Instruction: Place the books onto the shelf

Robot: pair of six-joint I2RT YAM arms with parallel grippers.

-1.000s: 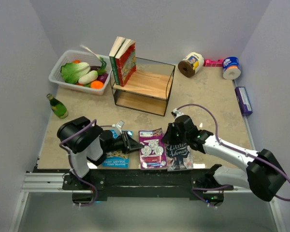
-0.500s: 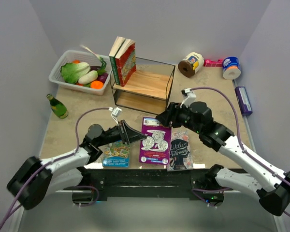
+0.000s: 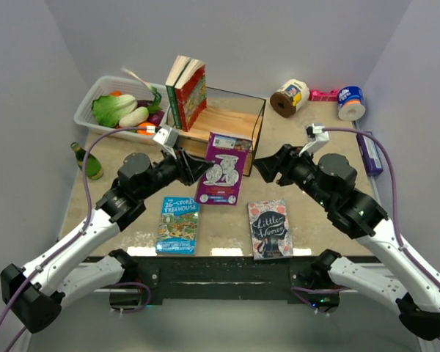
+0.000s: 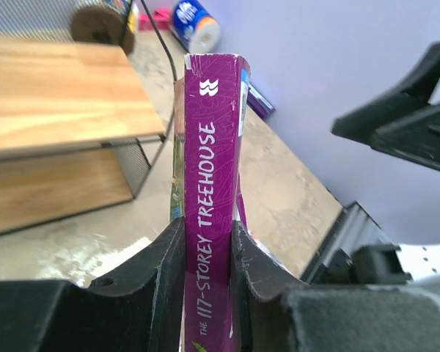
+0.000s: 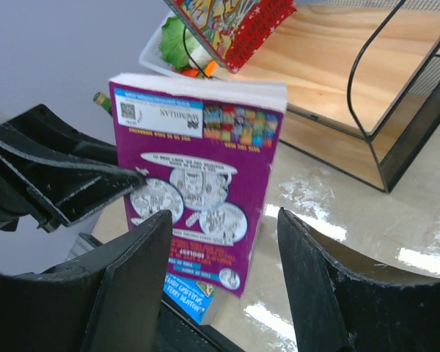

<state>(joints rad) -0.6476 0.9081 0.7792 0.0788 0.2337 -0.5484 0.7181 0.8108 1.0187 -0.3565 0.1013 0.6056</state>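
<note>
While the purple book (image 3: 221,169) is pinched at its spine by the left gripper (image 4: 207,238) before the shelf (image 3: 218,126), its far cover is hidden and the right gripper (image 3: 262,167) is held spread nearby.

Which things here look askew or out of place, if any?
The green book and the red book at the left end of the shelf lean sideways instead of standing upright. Nothing looks spilled or damaged.
</note>
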